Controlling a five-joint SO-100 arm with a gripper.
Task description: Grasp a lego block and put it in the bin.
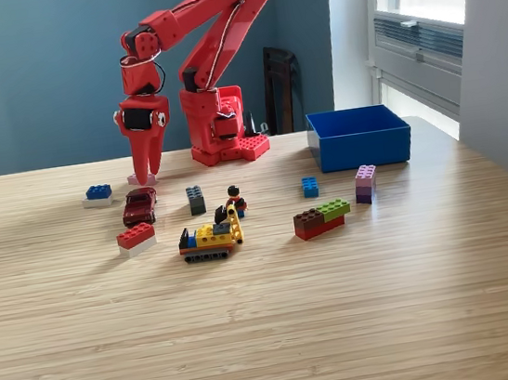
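Wood-grain surface [273, 337], near to far: yellow tracked vehicle [210, 241]; red block [135, 236]; brown, red and green stack [321, 218]; dark red car [139, 206]; small blue block [310, 186]; blue bin [357, 135], far right. Far left: pink block [135, 179], claw [146, 173] down on it, tips part open; grip not discernible. Judgement: confirm a firm, centred pinch before lifting, then carry high rightward over the bin wall.

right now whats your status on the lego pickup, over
End effector down on the pink block, jaws part open. Bin at exterior view's right, no block visible inside. Dark red toy car sits just in front of the block.
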